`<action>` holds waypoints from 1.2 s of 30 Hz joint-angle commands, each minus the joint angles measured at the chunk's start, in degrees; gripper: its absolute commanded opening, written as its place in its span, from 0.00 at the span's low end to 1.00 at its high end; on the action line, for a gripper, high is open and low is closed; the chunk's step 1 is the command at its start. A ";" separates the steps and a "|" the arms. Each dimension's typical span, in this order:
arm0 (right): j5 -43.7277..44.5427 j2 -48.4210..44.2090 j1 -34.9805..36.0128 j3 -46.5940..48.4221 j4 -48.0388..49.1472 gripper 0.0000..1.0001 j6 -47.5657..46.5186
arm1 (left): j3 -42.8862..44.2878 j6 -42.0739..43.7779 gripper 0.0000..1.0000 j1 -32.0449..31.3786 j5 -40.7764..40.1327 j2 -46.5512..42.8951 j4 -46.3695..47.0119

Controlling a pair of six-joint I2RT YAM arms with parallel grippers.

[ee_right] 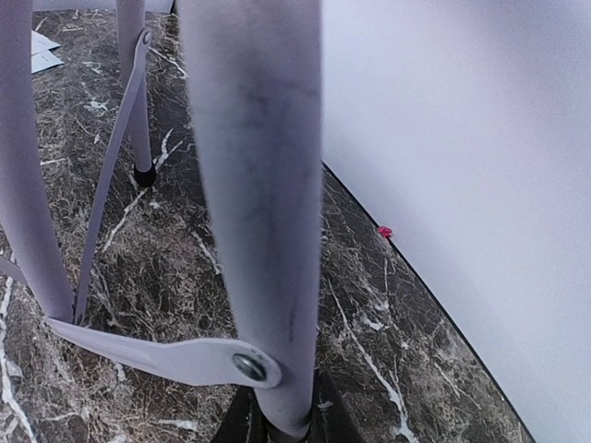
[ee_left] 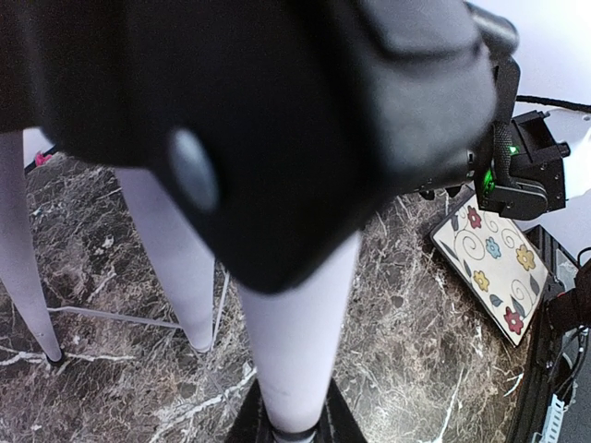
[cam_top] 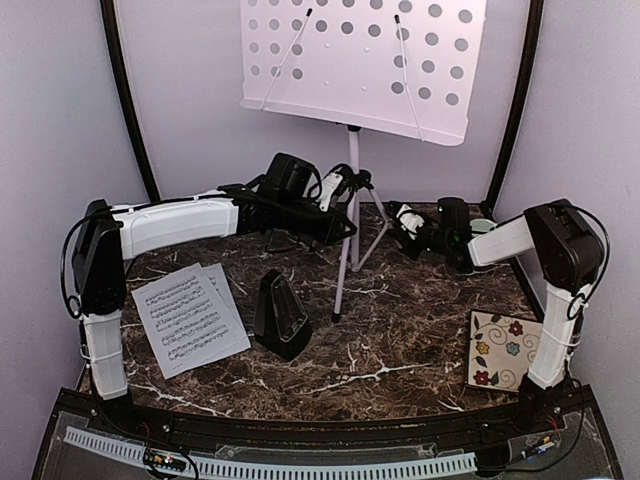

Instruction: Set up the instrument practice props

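Note:
The white music stand has its hole-dotted desk (cam_top: 370,60) at the back and its pole (cam_top: 351,165) on a tripod. My left gripper (cam_top: 338,188) is shut on a white tripod tube (ee_left: 295,341) just under the black hub; its jaws (ee_left: 294,426) hug the tube. My right gripper (cam_top: 405,222) is shut on the right tripod leg (ee_right: 263,231), low near its brace; the jaws (ee_right: 277,426) clamp it. Two music sheets (cam_top: 190,315) lie flat at the front left. The black pyramid metronome (cam_top: 280,315) stands beside them, apart from both grippers.
A floral tile (cam_top: 505,350) lies at the front right and also shows in the left wrist view (ee_left: 489,268). A pale green bowl (cam_top: 483,226) peeks out behind the right arm. White walls close in the back and sides. The tabletop is dark marble (cam_top: 400,340).

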 commanded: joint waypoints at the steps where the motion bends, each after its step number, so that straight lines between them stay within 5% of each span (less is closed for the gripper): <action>1: 15.10 1.35 -9.44 2.05 0.30 0.00 6.07 | -1.47 -1.93 0.00 -0.50 4.04 -6.47 -8.63; 16: 12.93 2.21 -7.65 3.21 -2.44 0.01 4.28 | 0.68 1.30 0.07 -0.42 4.44 -2.32 -6.75; 25: 11.88 0.27 -6.93 1.03 -2.20 0.41 3.63 | 1.27 1.27 0.17 -0.41 5.61 -1.41 -5.87; 36: 13.63 -10.88 -3.83 -5.74 -4.62 0.81 5.21 | -3.45 1.74 0.51 0.31 8.10 -5.61 -3.22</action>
